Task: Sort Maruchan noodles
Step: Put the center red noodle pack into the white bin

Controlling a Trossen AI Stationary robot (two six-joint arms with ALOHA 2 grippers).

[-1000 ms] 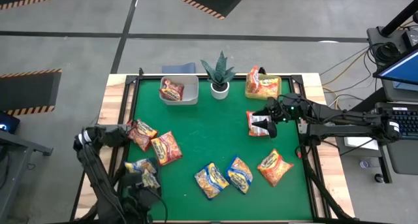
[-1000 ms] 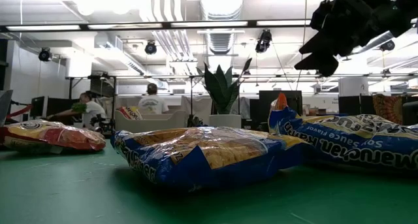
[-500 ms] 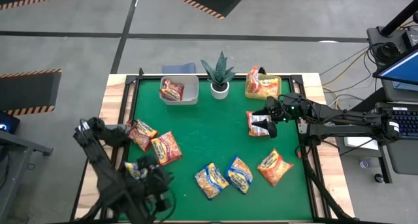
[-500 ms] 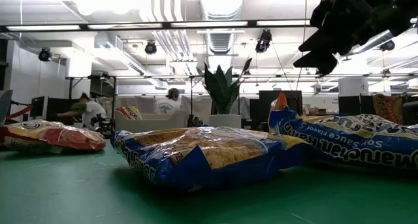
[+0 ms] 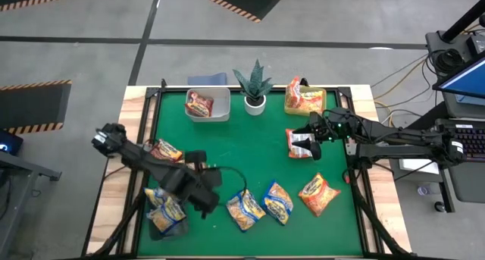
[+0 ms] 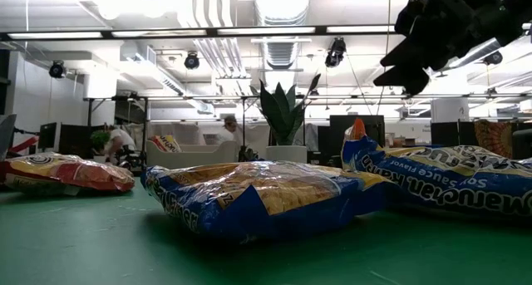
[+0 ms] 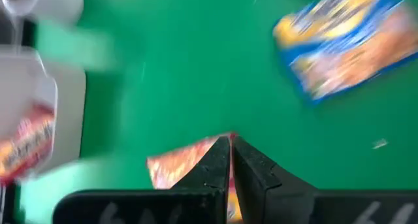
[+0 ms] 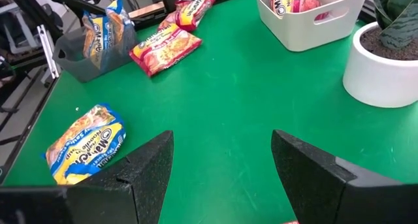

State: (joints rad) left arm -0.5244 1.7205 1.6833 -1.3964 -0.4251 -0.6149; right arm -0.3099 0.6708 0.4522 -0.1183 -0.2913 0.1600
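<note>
Maruchan noodle packets lie scattered on the green table (image 5: pixel 250 150). My left gripper (image 7: pixel 230 152) is shut and hangs over an orange-red packet (image 7: pixel 186 166), apart from it; in the right wrist view that packet (image 8: pixel 166 48) lies flat and free. Two blue-yellow packets (image 5: pixel 244 209) (image 5: pixel 278 202) and an orange one (image 5: pixel 318 193) lie near the front edge. My right gripper (image 8: pixel 222 178) stands open and holds nothing, above a red-white packet (image 5: pixel 299 144) at the right. Another orange-red packet (image 5: pixel 165 150) lies at the left.
A grey bin (image 8: pixel 85 57) at the near left holds two blue-yellow packets (image 5: pixel 165 211). A white bin (image 5: pixel 206 104) with a red packet, a potted plant (image 5: pixel 254 86) and a bin of yellow-orange packets (image 5: pixel 303 99) stand along the far edge. People show in the room behind.
My left arm has swung from the near left corner toward the table's middle, rising a little and rolling at the wrist. It now covers the orange-red packet that lay in plain sight, and the grey bin with its blue-yellow packets is uncovered.
</note>
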